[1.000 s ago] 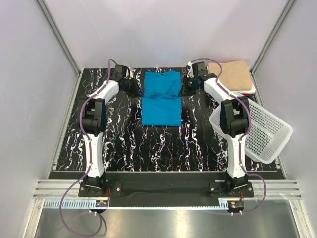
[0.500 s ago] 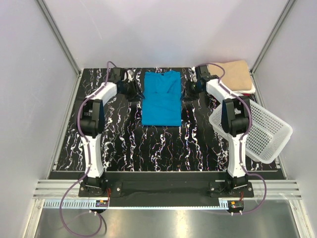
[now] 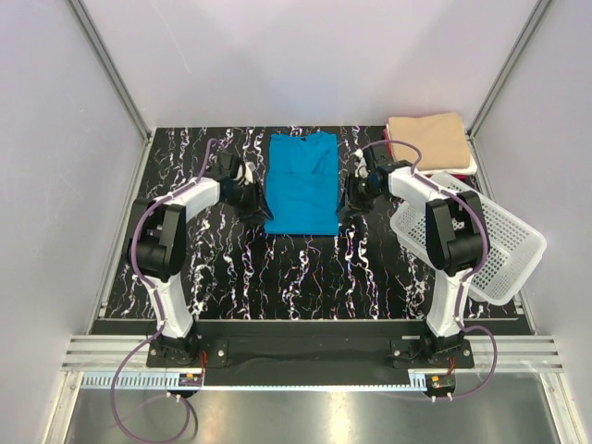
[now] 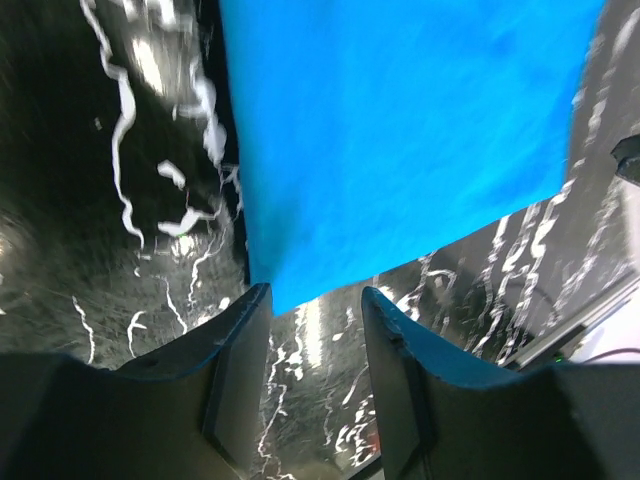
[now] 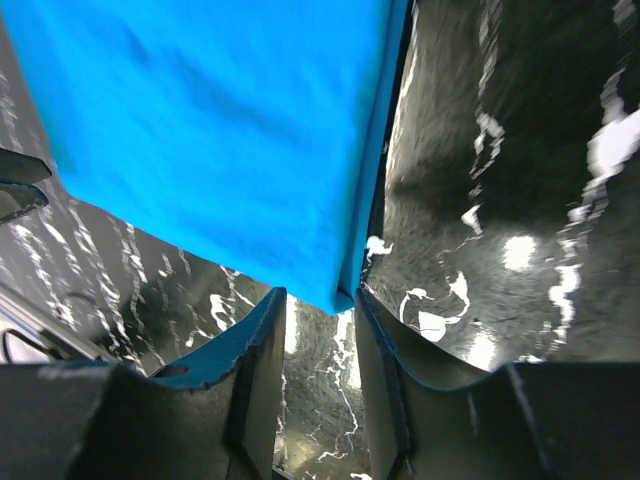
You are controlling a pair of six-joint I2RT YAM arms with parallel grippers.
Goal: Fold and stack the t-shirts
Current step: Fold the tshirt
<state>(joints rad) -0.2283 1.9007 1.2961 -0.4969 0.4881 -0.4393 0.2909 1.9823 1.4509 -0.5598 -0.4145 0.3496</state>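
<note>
Left tool (image 3: pixel 250 190) and right tool (image 3: pixel 355 196), both spread empty, are retreating toward the hem corners just ahead on the flattened turquoise t-shirt (image 3: pixel 302 180) (next fold is likely coming).

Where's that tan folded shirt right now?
In the top view, the tan folded t-shirt sits at the far right corner of the table, behind the white perforated plastic basket.

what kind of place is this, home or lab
Probably a lab test cell: plain white walls with aluminium posts, a black marbled table with robot arms bolted on, a turquoise t-shirt laid out.
</note>
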